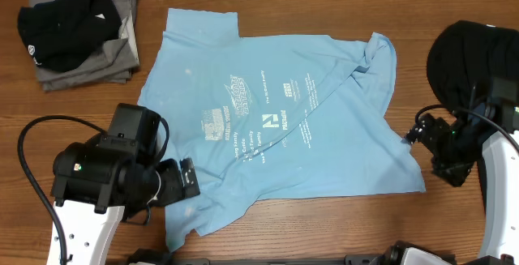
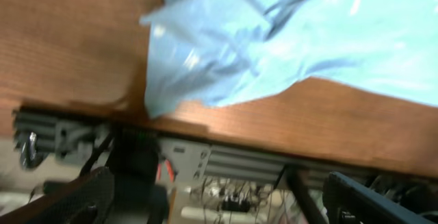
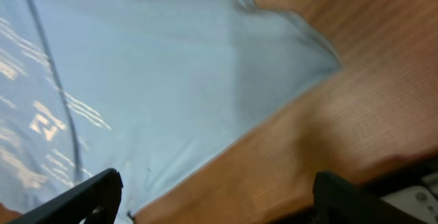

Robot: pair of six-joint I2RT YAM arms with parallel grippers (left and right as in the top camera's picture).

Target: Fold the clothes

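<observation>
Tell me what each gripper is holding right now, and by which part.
Nothing is held. The left gripper and the right gripper are both open, fingers empty, beside the light-blue shirt.

The overhead camera looks straight down from well above and takes in part of the wooden table [image 1: 357, 224], with the light-blue T-shirt [image 1: 340, 151] spread across the middle. The left wrist camera sits low and close, looking across the table's near edge. The left gripper [image 2: 219, 186] frames its bottom corners, and it shares the shirt's near-left corner [image 2: 198, 66] with the overhead. The right wrist camera hangs close over the shirt's near-right corner [image 3: 301, 53], the right gripper [image 3: 217, 186] at the bottom of its view. Both wrist views are blurred.
</observation>
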